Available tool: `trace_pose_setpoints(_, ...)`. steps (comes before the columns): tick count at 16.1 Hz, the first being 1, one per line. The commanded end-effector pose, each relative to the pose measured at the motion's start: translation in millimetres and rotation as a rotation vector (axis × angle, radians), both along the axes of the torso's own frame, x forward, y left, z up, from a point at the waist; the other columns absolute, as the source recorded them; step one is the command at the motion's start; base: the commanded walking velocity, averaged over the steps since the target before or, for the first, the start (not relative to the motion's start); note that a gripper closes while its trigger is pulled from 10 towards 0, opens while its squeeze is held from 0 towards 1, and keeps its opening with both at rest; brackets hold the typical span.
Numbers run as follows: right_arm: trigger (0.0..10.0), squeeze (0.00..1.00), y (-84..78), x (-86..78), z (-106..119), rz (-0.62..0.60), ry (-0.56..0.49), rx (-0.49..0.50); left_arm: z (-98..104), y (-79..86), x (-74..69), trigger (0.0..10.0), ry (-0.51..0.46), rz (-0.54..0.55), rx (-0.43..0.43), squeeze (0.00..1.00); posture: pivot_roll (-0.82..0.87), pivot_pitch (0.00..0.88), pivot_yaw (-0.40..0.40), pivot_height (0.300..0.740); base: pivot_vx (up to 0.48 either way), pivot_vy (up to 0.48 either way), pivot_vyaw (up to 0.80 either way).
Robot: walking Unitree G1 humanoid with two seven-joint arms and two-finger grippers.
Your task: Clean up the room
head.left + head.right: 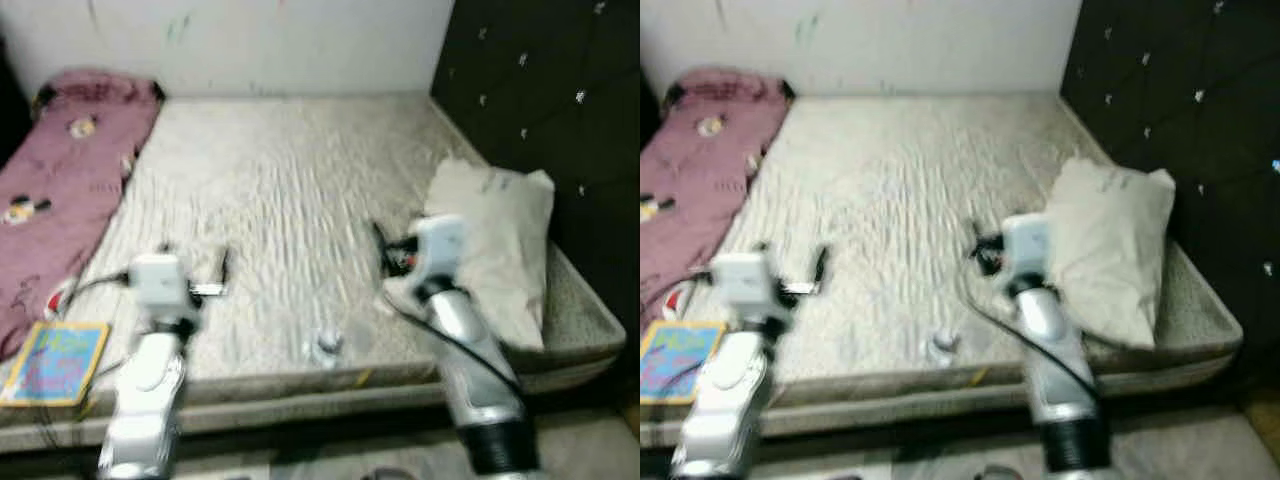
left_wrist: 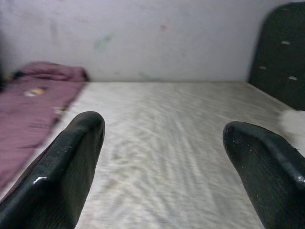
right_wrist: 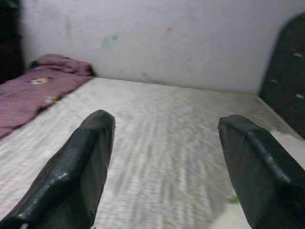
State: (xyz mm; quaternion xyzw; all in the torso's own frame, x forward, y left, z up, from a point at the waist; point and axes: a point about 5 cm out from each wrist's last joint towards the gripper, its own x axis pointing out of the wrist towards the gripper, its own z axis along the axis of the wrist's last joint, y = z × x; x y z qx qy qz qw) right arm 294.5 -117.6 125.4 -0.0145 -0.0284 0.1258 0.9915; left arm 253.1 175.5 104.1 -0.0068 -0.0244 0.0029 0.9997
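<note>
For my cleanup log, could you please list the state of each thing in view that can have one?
left gripper: open, empty, held over the mattress.
right gripper: open, empty, held over the mattress.
pillow: lying by the headboard, rumpled.
pink blanket: spread along the mattress's left side.
book: closed, flat at the near left corner.
small crumpled item: loose near the front edge.

Even, soft indoor light; all views motion-blurred; dark headboard [image 1: 540, 90] underexposed; no glare.

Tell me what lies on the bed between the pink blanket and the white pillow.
Between the pink blanket and the white pillow, the left eye view shows grey textured mattress, a small crumpled item lying on it near the front edge.
</note>
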Motion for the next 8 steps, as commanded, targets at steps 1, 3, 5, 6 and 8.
trace_pose_setpoints(1,10.0,0.00,-9.9,2.0,2.9,-0.025,-0.009,-0.008,3.8,-7.7,2.7,10.0,-0.017,-0.019,-0.001,0.00,-0.10,0.000,-0.009,0.740,0.000,0.000,0.00)
trace_pose_setpoints(3,10.0,0.00,-9.9,2.3,2.8,-0.023,-0.011,-0.016,3.6,-7.9,2.2,10.0,-0.017,-0.021,0.002,0.00,-0.10,0.000,-0.010,0.740,0.000,0.000,0.00)
trace_pose_setpoints(5,10.0,0.00,-9.8,2.9,3.0,-0.021,-0.011,-0.016,4.2,-10.2,2.2,10.0,-0.021,-0.043,0.001,0.00,-0.10,0.000,-0.011,0.740,0.000,0.000,0.00)
trace_pose_setpoints(6,10.0,0.00,-9.8,3.0,2.8,-0.021,-0.010,-0.015,4.6,-11.2,1.8,10.0,-0.027,-0.055,-0.007,0.00,-0.10,0.000,-0.012,0.740,0.000,0.000,0.00)
trace_pose_setpoints(8,10.0,0.00,-9.7,3.7,3.0,-0.020,-0.010,-0.016,5.0,-11.9,1.2,10.0,-0.033,-0.065,-0.012,0.00,-0.10,0.000,-0.013,0.740,0.000,0.000,0.00)
